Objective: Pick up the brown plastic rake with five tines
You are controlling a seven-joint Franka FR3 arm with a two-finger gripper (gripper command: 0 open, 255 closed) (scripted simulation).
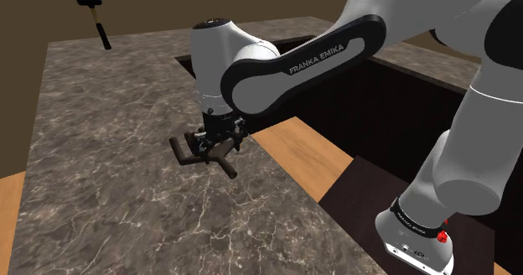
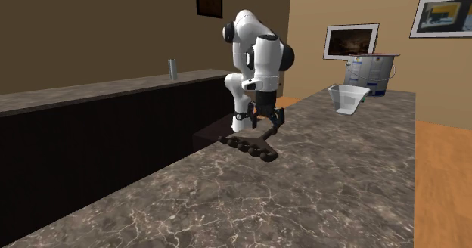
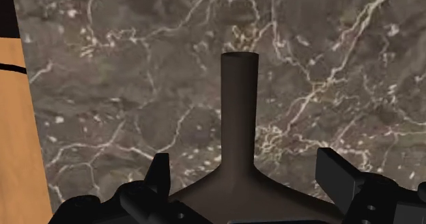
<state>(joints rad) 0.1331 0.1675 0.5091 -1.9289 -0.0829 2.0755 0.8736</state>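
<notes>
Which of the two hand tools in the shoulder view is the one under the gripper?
The dark brown rake, directly beneath the open gripper; the hammer lies far off near the counter's far corner.

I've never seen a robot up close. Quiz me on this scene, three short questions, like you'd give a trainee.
1. True or false: the gripper is shut tight on the rake.
2. What is under the rake? A bare wood; B marbled counter; C carpet.
3. Fill in: in the second exterior view, the clear jug stands beside a ___.
Key: 1 false, its fingers stand apart on either side of the rake; 2 B; 3 bucket.
</notes>
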